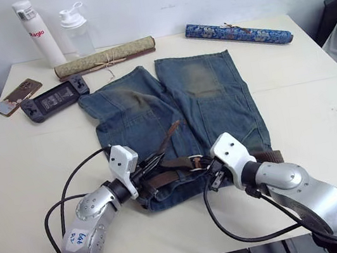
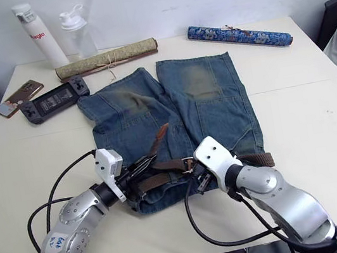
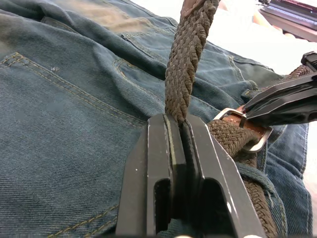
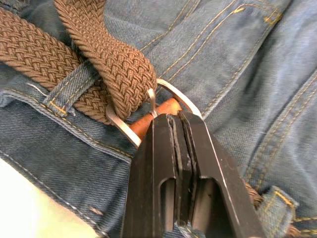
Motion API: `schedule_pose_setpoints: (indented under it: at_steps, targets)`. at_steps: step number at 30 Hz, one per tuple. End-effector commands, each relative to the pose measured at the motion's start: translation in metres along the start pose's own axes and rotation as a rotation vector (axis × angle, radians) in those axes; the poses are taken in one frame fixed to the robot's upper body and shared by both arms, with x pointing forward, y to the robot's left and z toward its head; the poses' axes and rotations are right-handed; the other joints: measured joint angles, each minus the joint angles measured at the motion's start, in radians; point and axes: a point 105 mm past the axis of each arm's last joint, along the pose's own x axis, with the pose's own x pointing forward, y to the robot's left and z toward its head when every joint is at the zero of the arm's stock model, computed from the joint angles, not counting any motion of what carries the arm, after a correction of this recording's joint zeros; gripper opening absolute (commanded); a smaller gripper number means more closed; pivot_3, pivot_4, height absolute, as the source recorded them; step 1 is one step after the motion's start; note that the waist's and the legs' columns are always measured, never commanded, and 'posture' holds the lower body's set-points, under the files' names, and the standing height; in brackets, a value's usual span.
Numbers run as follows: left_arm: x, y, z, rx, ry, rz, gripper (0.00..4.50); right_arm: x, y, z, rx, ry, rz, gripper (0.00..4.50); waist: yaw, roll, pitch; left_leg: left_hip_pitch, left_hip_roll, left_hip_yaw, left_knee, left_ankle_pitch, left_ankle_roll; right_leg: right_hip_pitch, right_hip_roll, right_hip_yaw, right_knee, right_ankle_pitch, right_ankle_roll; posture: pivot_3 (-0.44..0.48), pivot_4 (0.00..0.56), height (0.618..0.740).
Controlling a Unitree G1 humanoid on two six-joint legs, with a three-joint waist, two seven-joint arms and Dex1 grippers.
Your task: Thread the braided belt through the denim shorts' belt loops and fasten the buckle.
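left claw [image 3: 179,130] pinching braided belt [image 3: 188,59], right claw [image 4: 177,124] clamped on buckle [image 4: 171,101]

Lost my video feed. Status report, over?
Left gripper shut on braided belt tail. Right gripper shut at buckle. Belt runs through a belt loop on denim shorts. Nothing obstructing.

braided belt [image 4: 119,64] – coarse woven cloth; buckle [image 4: 166,106] – shiny metal; denim shorts [image 1: 216,103] matt.
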Motion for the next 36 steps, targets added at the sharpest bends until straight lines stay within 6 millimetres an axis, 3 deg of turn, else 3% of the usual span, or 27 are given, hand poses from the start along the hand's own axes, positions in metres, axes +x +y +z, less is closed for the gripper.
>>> schedule_pose_setpoints:
  at_steps: [1, 11, 23, 29, 36]
  targets:
    - [0.000, -0.008, 0.011, 0.047, -0.026, -0.035, 0.00, 0.009, 0.005, 0.008, -0.014, -0.029, 0.006, 0.03, 0.000, 0.000, 0.000, 0.000, 0.000, 0.000, 0.000, 0.000, 0.000, 0.000, 0.000, 0.000, 0.000, 0.000, 0.000, 0.000, 0.150, 0.717]
    - [0.002, -0.005, 0.013, 0.050, -0.034, -0.024, 0.00, 0.012, 0.020, 0.010, -0.038, -0.029, 0.075, 0.03, -0.001, 0.000, 0.000, 0.000, 0.000, 0.000, -0.001, 0.000, 0.000, 0.000, 0.000, 0.000, -0.001, 0.000, 0.000, 0.000, 0.150, 0.717]
    - [0.007, -0.008, 0.028, 0.052, -0.083, -0.034, 0.00, 0.010, 0.019, -0.013, -0.081, 0.067, 0.063, 0.03, 0.000, 0.000, 0.000, 0.000, 0.000, 0.000, 0.000, 0.000, 0.000, 0.000, 0.000, 0.000, -0.001, 0.000, 0.000, 0.000, 0.150, 0.717]
    - [0.005, -0.009, 0.025, 0.060, -0.070, -0.041, 0.00, 0.004, 0.010, -0.006, -0.079, 0.029, 0.028, 0.03, 0.001, 0.000, 0.000, 0.000, 0.000, 0.000, 0.000, 0.000, 0.000, 0.000, 0.000, 0.000, -0.001, 0.000, 0.000, 0.000, 0.150, 0.717]
    - [0.006, -0.008, 0.024, 0.072, -0.067, -0.044, 0.00, 0.005, 0.021, -0.011, -0.097, 0.038, 0.078, 0.03, 0.001, 0.000, 0.000, 0.000, 0.000, 0.000, 0.000, 0.000, 0.000, 0.000, 0.000, 0.000, -0.001, 0.000, 0.000, 0.000, 0.150, 0.717]
